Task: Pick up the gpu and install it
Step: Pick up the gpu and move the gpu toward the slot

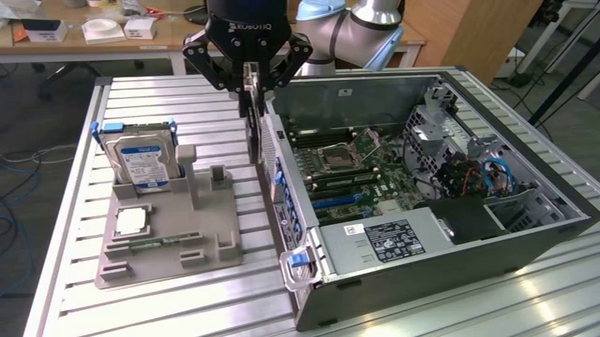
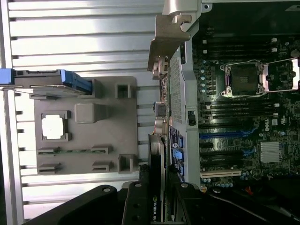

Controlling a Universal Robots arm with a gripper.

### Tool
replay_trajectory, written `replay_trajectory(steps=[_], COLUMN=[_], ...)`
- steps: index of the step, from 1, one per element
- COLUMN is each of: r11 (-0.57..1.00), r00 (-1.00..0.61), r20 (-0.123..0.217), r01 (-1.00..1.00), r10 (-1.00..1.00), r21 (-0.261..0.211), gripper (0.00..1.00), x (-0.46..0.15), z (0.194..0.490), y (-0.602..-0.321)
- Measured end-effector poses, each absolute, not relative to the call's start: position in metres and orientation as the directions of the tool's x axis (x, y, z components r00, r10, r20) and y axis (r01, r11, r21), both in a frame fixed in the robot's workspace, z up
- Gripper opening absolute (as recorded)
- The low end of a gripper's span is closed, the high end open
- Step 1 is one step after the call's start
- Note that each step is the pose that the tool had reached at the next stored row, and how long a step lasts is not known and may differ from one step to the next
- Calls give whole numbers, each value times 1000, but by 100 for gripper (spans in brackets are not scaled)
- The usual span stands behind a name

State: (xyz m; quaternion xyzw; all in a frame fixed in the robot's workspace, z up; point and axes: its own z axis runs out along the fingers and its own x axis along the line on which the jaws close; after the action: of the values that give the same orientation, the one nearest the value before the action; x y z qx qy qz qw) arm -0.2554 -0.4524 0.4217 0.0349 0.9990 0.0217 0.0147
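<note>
My gripper (image 1: 247, 78) is shut on the gpu (image 1: 253, 126), a thin dark card that hangs edge-on and upright below the fingers. The card is in the air just outside the rear wall of the open computer case (image 1: 525, 246), between the case and the grey holder. In the wrist view the gpu (image 2: 158, 154) runs away from my gripper (image 2: 159, 199), and its silver bracket (image 2: 166, 42) is at the far end, beside the case's rear panel. The motherboard (image 2: 234, 122) with its blue and black slots lies just inside that wall.
A grey holder (image 1: 168, 232) on the slatted metal table (image 1: 140, 95) carries an upright hard drive (image 1: 140, 158), a square silver chip (image 1: 131, 222) and a narrow green memory stick (image 1: 150, 243). The case's power supply (image 1: 389, 239) sits by its rear wall. A workbench with boxes stands behind the table.
</note>
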Motion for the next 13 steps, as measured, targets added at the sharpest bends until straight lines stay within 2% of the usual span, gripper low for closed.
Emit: replay_trajectory(steps=[13], r11=[997], r00=[-997], r20=[-28], r01=[69], r10=[70], r21=[44], gripper=[26], x=[-251], z=[422], y=[-452])
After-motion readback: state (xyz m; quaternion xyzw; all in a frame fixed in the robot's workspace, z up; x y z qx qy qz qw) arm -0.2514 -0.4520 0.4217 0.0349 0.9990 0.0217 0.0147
